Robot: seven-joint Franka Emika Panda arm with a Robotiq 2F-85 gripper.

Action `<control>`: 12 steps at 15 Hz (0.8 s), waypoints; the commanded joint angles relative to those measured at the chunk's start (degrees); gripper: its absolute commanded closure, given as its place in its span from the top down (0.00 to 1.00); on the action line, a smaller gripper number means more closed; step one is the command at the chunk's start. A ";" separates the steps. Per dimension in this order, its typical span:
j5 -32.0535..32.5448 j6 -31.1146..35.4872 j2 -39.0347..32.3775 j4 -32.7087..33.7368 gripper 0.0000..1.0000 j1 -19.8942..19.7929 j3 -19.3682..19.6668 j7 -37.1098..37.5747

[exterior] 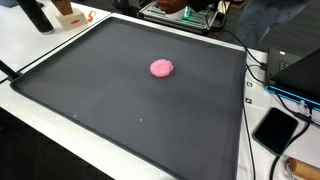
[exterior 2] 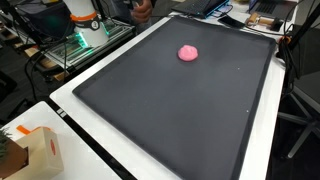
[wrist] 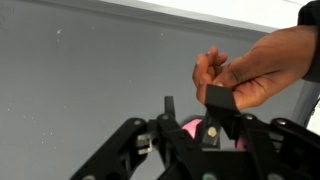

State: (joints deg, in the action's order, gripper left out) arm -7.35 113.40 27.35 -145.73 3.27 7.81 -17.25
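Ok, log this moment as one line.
gripper open, empty | hand pinching one finger | pink lump on mat

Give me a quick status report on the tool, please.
Tool open, empty. Pink round doughy lump on black mat, untouched. Person's hand pinching one tool finger.
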 commanded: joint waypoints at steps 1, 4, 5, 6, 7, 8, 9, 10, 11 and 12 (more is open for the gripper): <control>0.00 -0.01 0.07 -0.05 0.19 -0.75 -1.01 -0.08; 0.22 0.02 0.08 0.03 0.00 -0.72 -1.40 -0.10; 0.20 0.33 0.27 -0.30 0.00 -0.72 -1.52 -0.15; 0.42 0.29 0.22 -0.24 0.04 -0.73 -1.57 -0.37; 0.43 0.39 0.25 -0.31 0.04 -0.76 -1.53 -0.47; -0.15 -0.13 -0.04 0.18 0.15 -0.54 -1.56 -0.16; -0.15 -0.13 -0.04 0.18 0.15 -0.55 -1.56 -0.16; -0.15 -0.13 -0.04 0.18 0.15 -0.55 -1.56 -0.16; -0.15 -0.13 -0.04 0.18 0.15 -0.55 -1.56 -0.16; -0.15 -0.13 -0.04 0.18 0.15 -0.55 -1.56 -0.16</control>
State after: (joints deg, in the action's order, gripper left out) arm -7.27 113.40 27.35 -145.63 3.26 6.76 -17.23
